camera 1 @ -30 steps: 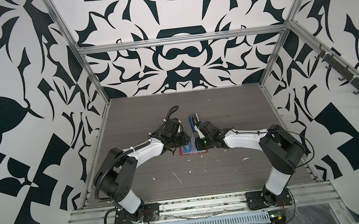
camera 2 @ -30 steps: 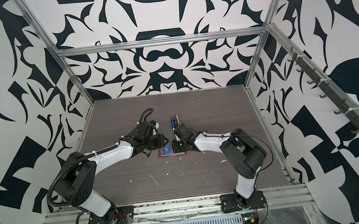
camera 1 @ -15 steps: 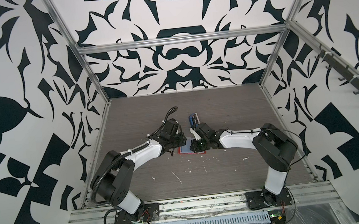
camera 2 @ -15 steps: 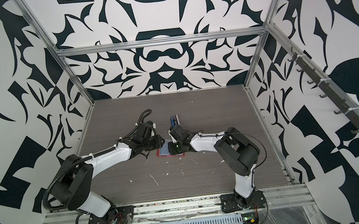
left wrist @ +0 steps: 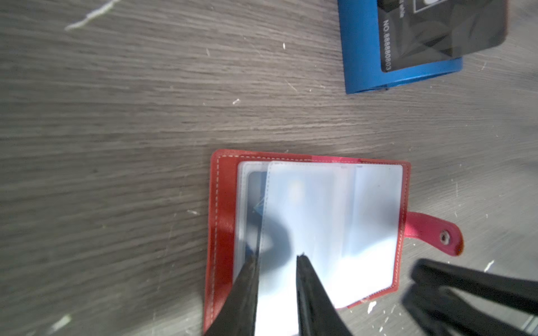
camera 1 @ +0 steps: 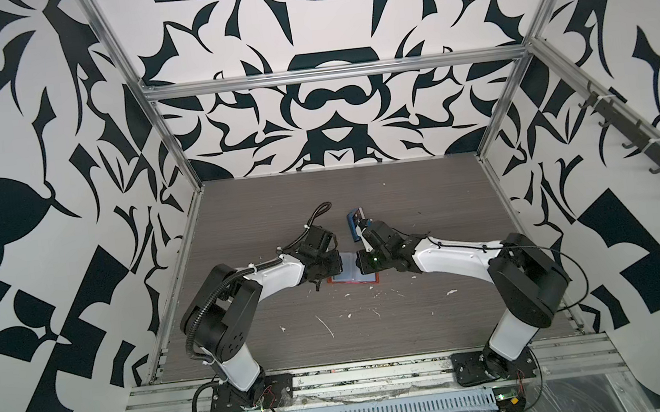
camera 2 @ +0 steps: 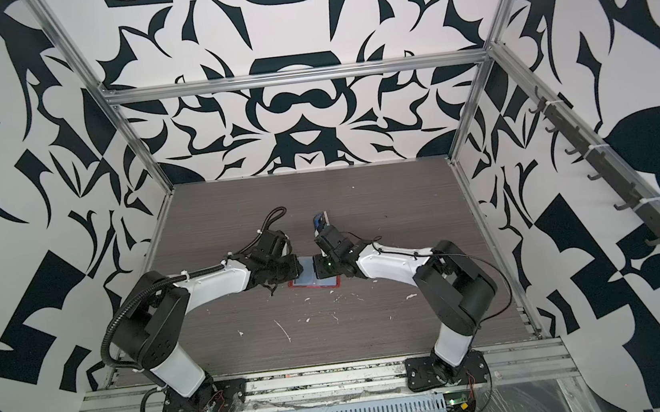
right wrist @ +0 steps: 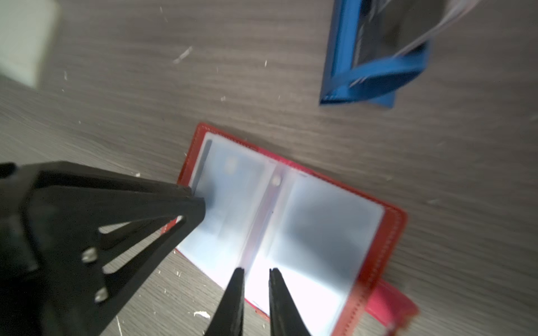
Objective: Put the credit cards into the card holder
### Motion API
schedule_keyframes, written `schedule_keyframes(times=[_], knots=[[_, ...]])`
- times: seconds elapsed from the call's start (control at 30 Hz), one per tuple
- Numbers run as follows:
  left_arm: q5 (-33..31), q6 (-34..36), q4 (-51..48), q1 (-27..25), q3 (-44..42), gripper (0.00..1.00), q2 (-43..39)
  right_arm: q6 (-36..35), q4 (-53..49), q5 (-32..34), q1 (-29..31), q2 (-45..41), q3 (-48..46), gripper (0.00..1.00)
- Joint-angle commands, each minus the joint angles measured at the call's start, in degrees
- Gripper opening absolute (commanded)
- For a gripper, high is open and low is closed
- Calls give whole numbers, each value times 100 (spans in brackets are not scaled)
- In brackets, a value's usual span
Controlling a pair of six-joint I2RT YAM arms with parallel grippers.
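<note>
Comparing with a second back, not much has shifted tbh. The small red leather-like booklet card holder [camera 1: 353, 283] lies open and flat in the same mid-table spot on the grey wood-grain tabletop [left wrist: 116, 139], and both arms stay hunched low over it. One real change is that the right arm's elbow had swung inward half a second ago and is back out now.

The left gripper [left wrist: 278, 259] sits at the holder's left half with its jaws a narrow gap apart. A clear plastic sleeve page [left wrist: 320, 209] lifts up between them, but I can't tell if either finger actually touches it. A bluish card [left wrist: 252, 197] shows through a lower sleeve.

The right gripper [right wrist: 255, 270] hangs over the holder's fold, its fingers slightly apart with nothing between them. The red snap tab [left wrist: 433, 232] pokes out on that gripper's side.

Beyond the holder and clear of it stands the blue plastic rack [left wrist: 361, 58], with a dark credit card [left wrist: 436, 29] propped in it.
</note>
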Motion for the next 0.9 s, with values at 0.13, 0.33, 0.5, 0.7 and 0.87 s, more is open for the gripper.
schedule_keyframes(times=[0.13,0.33,0.5,0.7,0.87], knots=[[-84,169,-488,-21,578,28,45,-450,-742,527,-235,-338,378,22],[-116,423,-872,14,1329,31,406,-638,-1129,480,-551,-293,800,27],[163,497,-1034,133,1953,31,865,-755,-1285,265,-842,-58,1224,27],[593,490,-1149,388,2664,32,1413,-938,-1575,-29,-1133,444,1966,29],[1000,444,-1258,634,3233,32,1885,-1104,-1929,-233,-1351,997,2718,33]])
